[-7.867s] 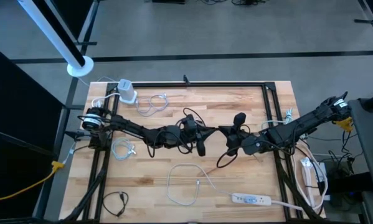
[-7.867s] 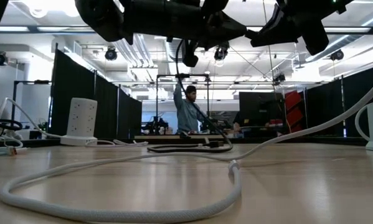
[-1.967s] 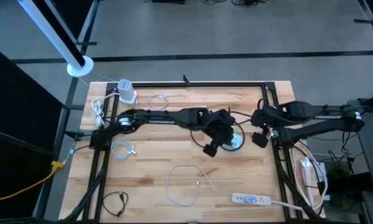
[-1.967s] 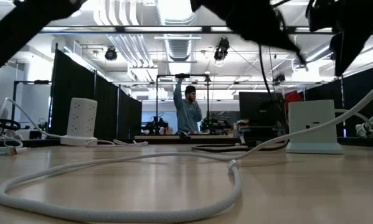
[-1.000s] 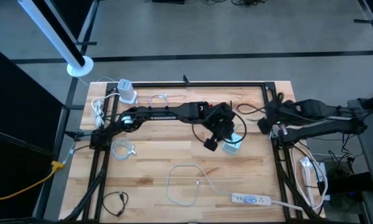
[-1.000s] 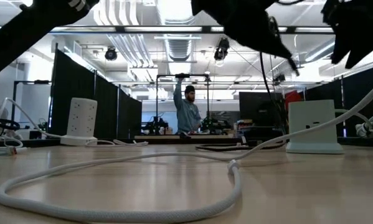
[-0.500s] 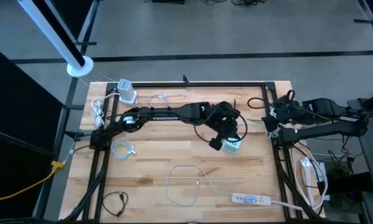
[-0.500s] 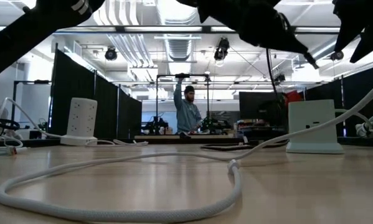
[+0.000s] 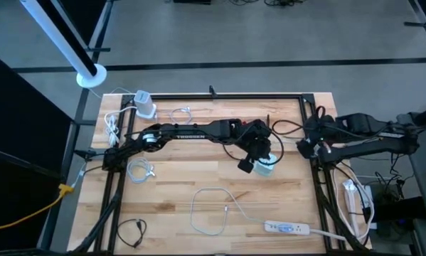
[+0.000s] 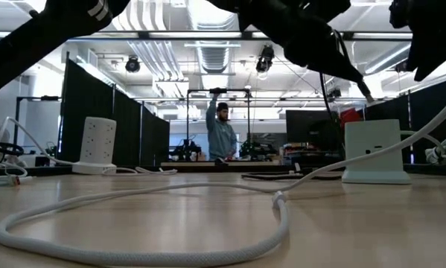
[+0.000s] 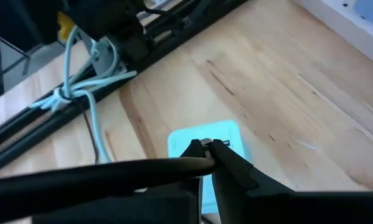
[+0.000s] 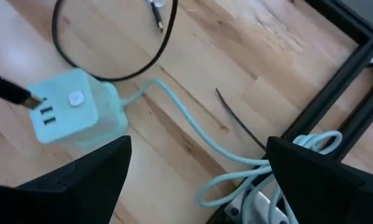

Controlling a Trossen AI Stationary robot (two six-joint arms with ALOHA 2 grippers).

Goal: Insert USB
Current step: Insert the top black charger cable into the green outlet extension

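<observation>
The left arm reaches long across the pale wooden table [image 9: 198, 174], its elbow low, and its left tool [image 9: 257, 160] hangs right over the small pale-blue cube-shaped USB charger [image 9: 266, 165] near the middle of the table. In the left wrist view that tool [image 11: 206, 149] is clenched on the black USB cable [image 11: 93, 174], the cable's plug end held a little above the charger's [image 11: 205, 140] top face; it is not seated in a port. The right wrist view shows the charger [image 12: 74, 112] with two slots and a round button on top, the plug [image 12: 15, 93] hovering above it.

The right arm is folded back by the table's right edge, its right tool [image 9: 313, 146] spread wide and grasping nothing — well apart from the charger.

Counted: two charger blocks, the blue one and a white one [image 9: 146, 104] at the far left corner; one flat white power strip [image 9: 289, 228] at the near right; one thick white looped cable [image 9: 213, 210] in front; a small black cable [image 9: 131, 231] near the left corner. A black loop of cable [image 12: 111, 50] lies just beside the charger, and its own pale-blue cord [image 12: 192, 130] trails off to the frame. Across the room a person [image 10: 222, 134] stands with one arm raised.
</observation>
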